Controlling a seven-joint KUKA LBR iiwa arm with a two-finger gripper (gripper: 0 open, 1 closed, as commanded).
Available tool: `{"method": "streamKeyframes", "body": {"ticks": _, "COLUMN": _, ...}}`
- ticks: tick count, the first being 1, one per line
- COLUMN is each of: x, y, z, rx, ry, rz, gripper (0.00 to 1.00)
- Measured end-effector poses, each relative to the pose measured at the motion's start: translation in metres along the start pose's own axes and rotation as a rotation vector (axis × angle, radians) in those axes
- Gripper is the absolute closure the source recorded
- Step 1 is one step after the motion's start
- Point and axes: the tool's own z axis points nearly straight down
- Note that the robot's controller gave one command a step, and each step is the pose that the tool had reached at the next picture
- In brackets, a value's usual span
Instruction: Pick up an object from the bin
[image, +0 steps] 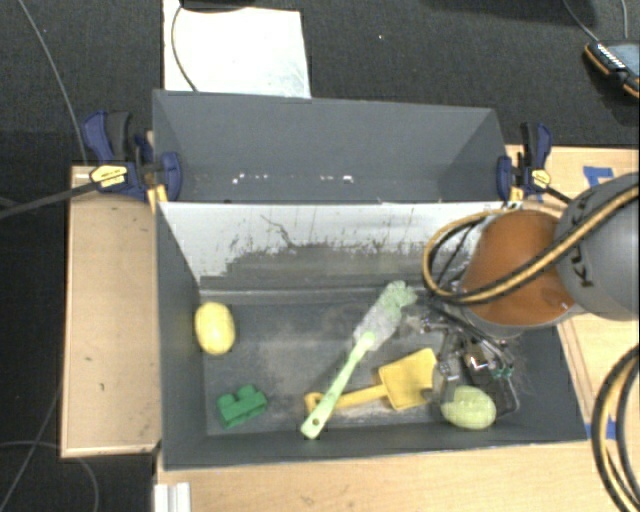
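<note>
**Bin** (185, 300): grey metal, sloped walls, scuffed floor. Six entries.

1. **Gripper** (472, 368): low in the bin's right part, close over the floor, under the arm's orange cover (515, 272) and looped cables (445, 262). Dark metal parts overlap here, so I cannot tell whether it stands apart or closed. Nothing is seen held in it.
2. **Pale green lumpy ball** (468, 408): oval and dimpled. It lies on the floor in the near right corner, by the front wall, just beside the gripper's tip on the front-wall side. Whether they touch cannot be told. Nearest thing to the gripper.
3. **Yellow scoop** (405, 380): toy shovel, its blade just left of the gripper and its handle running left along the floor.
4. **Pale green brush** (358, 360): long and slanted, with the bristle head up near the arm's cables and the handle end by the front wall. It crosses the scoop's handle.
5. **Green block** (241, 405): small, in the near left corner, well apart from the gripper.
6. **Yellow ball** (214, 328): lemon-like, by the left wall, well apart from the gripper.
</note>
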Motion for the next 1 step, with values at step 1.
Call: {"method": "streamKeyframes", "body": {"ticks": 1, "x": 0.0265, "y": 0.0103, "z": -0.0010, "rx": 0.000, "ry": 0.002, "rz": 0.338, "gripper": 1.00}}
